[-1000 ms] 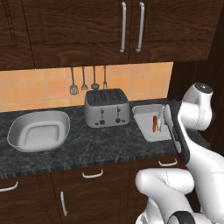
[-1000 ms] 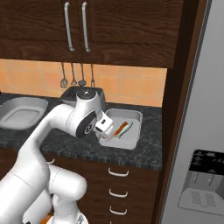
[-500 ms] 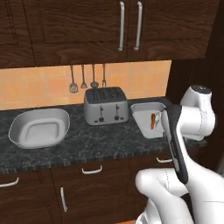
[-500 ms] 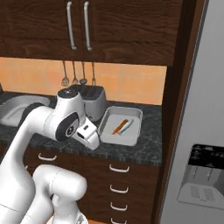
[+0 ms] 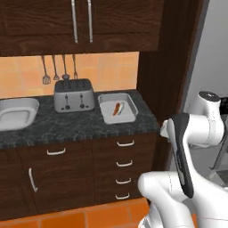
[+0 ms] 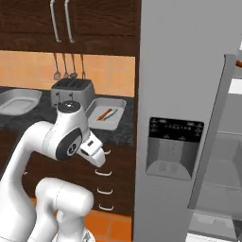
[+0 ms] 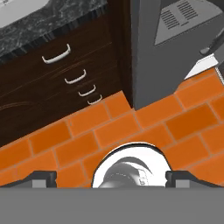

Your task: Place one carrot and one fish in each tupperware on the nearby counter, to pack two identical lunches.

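Speckled counter (image 5: 67,127) with a carrot (image 5: 116,108) in the rectangular tub (image 5: 116,116), toaster (image 5: 74,95) beside it, oval tub (image 5: 15,114) far left, claw (image 7: 111,178) wide open, empty, over orange floor tiles (image 7: 113,131).

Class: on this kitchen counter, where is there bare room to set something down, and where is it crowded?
Free: the counter strip in front of the toaster, between the oval tupperware and rectangular tupperware. Crowded: the rectangular tub's corner, against the tall panel.

The worktop (image 5: 80,127) is black-grey speckled stone. Its drawers (image 5: 127,164) are dark brown. The tupperware (image 5: 116,108) beside the silver toaster (image 5: 73,95) is light grey. The floor (image 7: 113,131) has orange tiles.
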Motion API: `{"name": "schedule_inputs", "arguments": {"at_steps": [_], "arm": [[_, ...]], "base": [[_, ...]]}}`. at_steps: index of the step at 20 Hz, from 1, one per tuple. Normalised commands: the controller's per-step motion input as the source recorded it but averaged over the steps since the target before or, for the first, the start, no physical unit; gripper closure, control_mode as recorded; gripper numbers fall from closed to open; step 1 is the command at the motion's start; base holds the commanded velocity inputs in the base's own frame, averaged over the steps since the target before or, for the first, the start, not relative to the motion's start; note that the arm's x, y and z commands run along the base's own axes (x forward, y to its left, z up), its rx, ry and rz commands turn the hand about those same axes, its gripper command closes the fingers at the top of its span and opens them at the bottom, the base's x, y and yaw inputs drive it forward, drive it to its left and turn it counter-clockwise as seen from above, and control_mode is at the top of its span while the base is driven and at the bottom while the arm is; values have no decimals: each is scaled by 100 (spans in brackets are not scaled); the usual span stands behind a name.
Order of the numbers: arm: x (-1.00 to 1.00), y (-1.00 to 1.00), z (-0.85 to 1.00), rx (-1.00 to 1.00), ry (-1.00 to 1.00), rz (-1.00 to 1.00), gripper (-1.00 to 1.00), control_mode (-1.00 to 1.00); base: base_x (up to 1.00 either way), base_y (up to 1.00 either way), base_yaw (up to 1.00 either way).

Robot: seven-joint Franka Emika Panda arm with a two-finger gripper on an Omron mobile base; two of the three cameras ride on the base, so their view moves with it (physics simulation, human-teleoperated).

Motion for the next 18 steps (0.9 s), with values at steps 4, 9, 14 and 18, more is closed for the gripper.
{"name": "schedule_inputs", "arguments": {"at_steps": [4, 9, 14, 18], "arm": [[0, 0, 0, 0, 0, 0, -100, 100], [0, 0, 0, 0, 0, 0, -100, 100], [0, 0, 0, 0, 0, 0, -100, 100], [0, 0, 0, 0, 0, 0, -100, 100]], "base": [[0, -100, 18], [0, -100, 22], [0, -96, 16], [9, -59, 3]]}}
